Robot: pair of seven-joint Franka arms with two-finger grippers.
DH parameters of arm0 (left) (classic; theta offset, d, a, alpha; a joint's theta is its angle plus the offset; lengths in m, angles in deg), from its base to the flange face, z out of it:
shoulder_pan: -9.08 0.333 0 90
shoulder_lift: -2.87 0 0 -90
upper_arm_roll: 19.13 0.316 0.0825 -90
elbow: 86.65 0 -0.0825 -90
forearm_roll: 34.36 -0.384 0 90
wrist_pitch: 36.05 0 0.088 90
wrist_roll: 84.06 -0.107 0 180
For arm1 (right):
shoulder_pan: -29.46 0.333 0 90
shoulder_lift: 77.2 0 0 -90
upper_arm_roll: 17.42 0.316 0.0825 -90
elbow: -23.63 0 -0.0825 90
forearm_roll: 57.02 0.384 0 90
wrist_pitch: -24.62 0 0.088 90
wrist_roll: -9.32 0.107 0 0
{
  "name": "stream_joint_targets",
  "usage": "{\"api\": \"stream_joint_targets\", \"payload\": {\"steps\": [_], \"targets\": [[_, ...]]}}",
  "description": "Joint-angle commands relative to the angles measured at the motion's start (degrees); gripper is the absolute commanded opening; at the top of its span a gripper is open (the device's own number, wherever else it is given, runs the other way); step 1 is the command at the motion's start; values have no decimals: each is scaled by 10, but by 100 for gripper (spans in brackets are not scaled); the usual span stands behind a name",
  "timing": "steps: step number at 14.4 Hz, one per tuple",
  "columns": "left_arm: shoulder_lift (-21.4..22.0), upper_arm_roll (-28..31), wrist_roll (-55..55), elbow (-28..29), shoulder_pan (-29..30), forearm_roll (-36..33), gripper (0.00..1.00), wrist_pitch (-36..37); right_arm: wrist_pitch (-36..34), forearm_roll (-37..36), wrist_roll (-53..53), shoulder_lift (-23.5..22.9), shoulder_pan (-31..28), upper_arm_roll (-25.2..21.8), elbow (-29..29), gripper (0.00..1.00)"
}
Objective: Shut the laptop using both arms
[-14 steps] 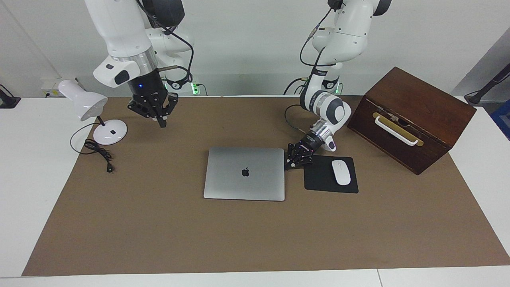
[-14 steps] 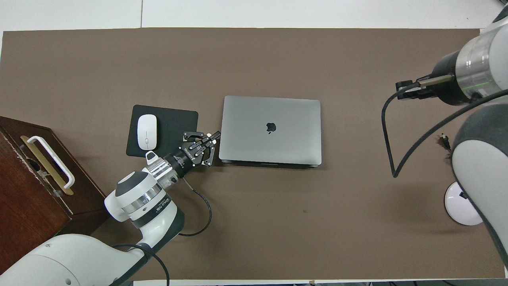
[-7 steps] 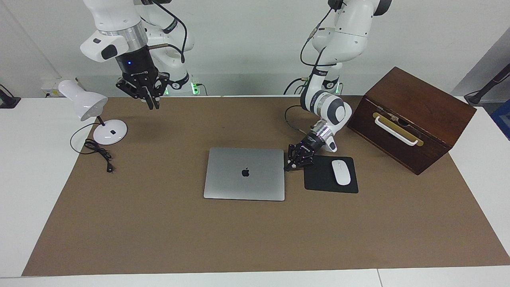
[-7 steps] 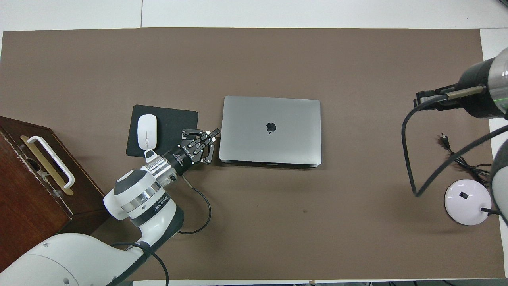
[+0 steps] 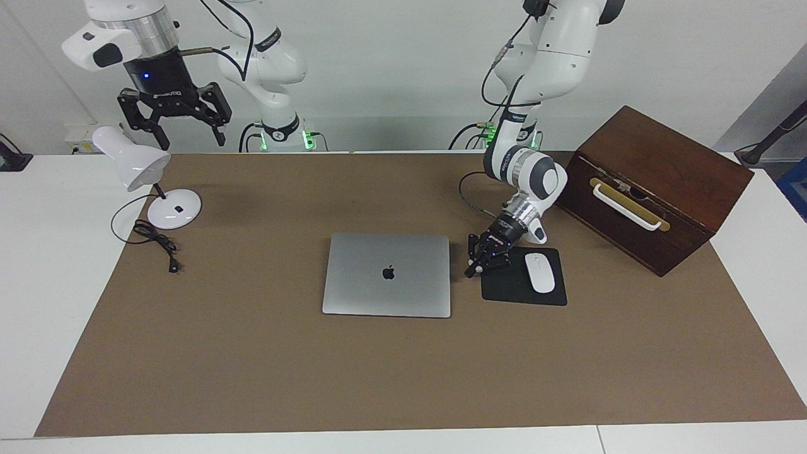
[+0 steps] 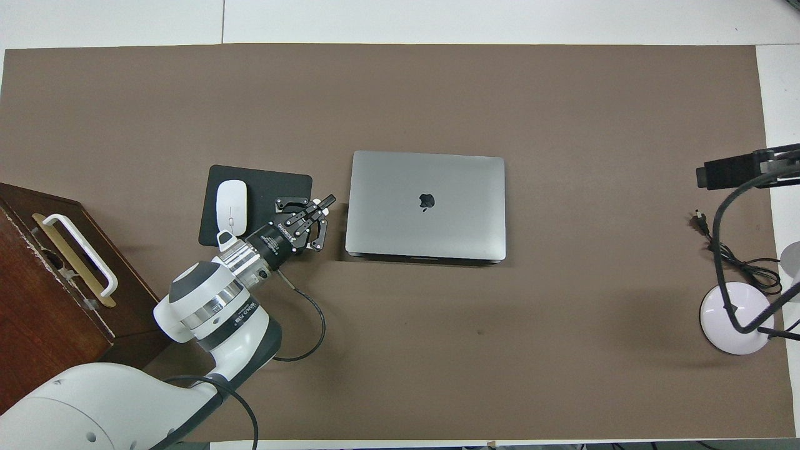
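Laptop shut flat, long axis across the table; left tool closed; right tool open.

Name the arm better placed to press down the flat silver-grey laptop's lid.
Left. The left tool, shut, hangs low close beside the thin silver-grey metal laptop; the right tool, open, is high above the white desk lamp.

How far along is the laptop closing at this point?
It looks done: the laptop lies flat with its lid down. Nothing is in hand. The left gripper, shut, sits low between laptop and mouse pad; the right gripper, open, hangs high near the lamp. Only retreating seems left.
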Motion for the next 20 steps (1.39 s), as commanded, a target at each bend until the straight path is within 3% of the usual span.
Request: {"api": "stream_joint_targets", "payload": {"steps": [1,7,13,17,20], "targets": [[-10,-5,0,-36,13,-29,0,-42,3,0,-12,16,-14,9,32,100],[-57,-6,34,-180,24,-164,0,-117,4,-3,-11,18,-17,6,59,100],[-77,-3,127,-296,59,-460,0,-129,-5,-3,-10,18,-17,5,63,100],[-70,0,133,-339,83,-633,0,-128,-16,-4,-10,20,-17,5,68,100],[-57,15,142,-346,82,-812,0,-122,-17,-4,-9,21,-17,5,70,100]]}}
